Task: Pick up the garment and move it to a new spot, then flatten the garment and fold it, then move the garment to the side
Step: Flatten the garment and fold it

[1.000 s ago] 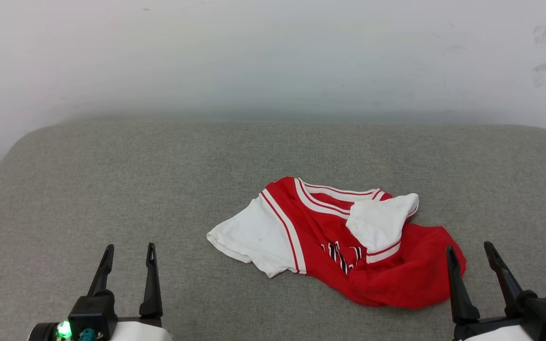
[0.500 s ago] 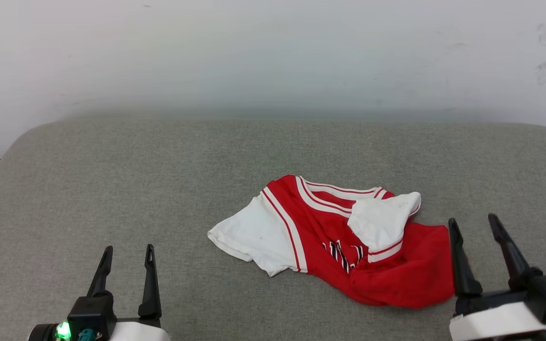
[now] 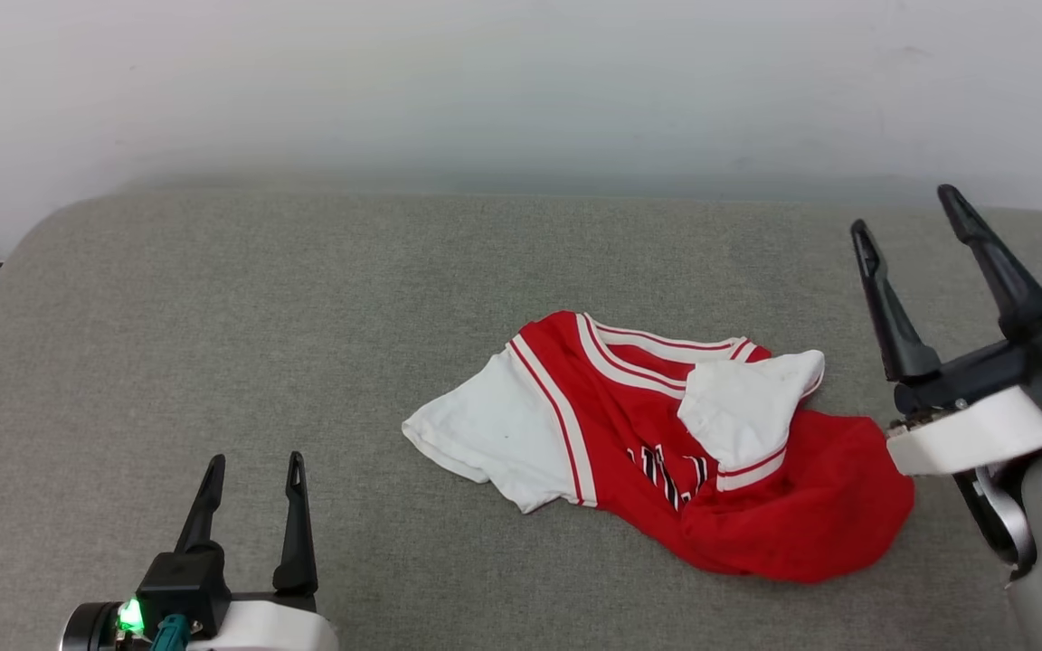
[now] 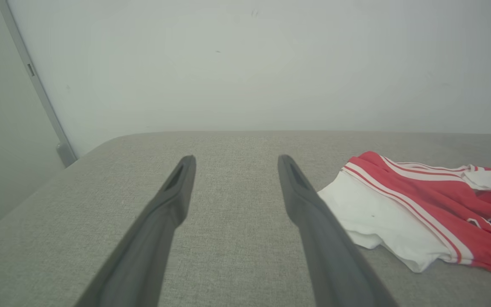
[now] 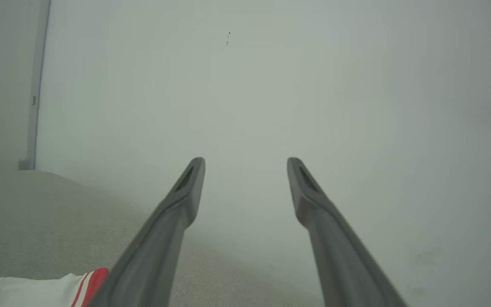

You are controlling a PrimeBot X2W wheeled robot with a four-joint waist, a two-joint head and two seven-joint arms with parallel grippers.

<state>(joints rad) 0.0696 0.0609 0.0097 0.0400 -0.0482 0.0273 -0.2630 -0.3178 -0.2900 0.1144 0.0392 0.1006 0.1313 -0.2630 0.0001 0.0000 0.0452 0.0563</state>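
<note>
We see the shirt crumpled on the surface: likely soft, light, limp; we would pinch its collar. Left gripper and right gripper gape wide, empty.

The light is soft, even and quite bright, without glare. The garment throws only a thin shadow at its near edge. The head view is sharp; both wrist views look hazy and pale.
</note>
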